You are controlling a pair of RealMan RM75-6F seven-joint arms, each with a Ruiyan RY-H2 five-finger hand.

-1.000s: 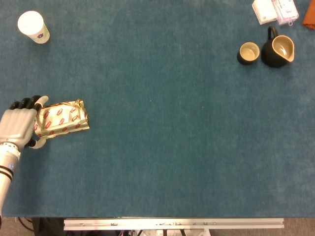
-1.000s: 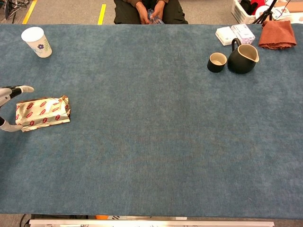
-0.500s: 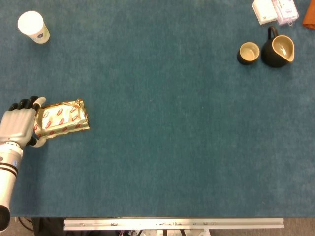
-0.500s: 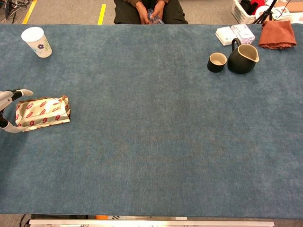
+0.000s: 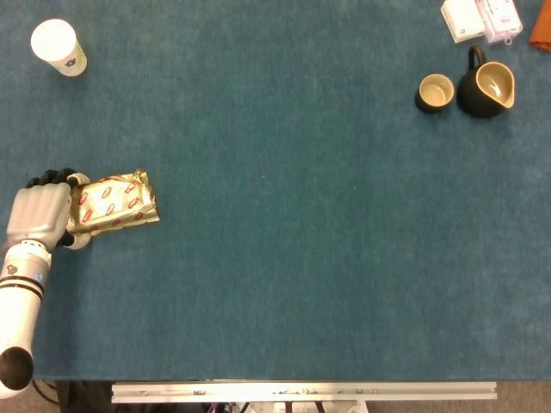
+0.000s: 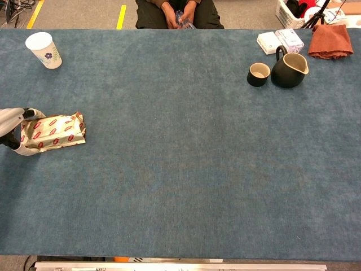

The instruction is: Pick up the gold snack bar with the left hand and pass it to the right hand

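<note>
The gold snack bar (image 5: 116,202), a gold wrapper with red marks, lies at the table's left side; it also shows in the chest view (image 6: 55,131). My left hand (image 5: 39,215) is at the bar's left end. Its fingers curl over the far edge and its thumb sits at the near edge, so it grips that end. In the chest view only part of the left hand (image 6: 12,129) shows at the frame's left border. Whether the bar is off the cloth I cannot tell. My right hand is in neither view.
A white paper cup (image 5: 58,47) stands at the far left. At the far right are a small dark cup (image 5: 436,93), a dark pitcher (image 5: 487,88), white packets (image 5: 480,19) and an orange cloth (image 6: 330,40). A person sits behind the table (image 6: 179,12).
My left hand has closed in on the bar's left end, fingers and thumb now tight against it. The bar has shifted slightly right and turned a little.
</note>
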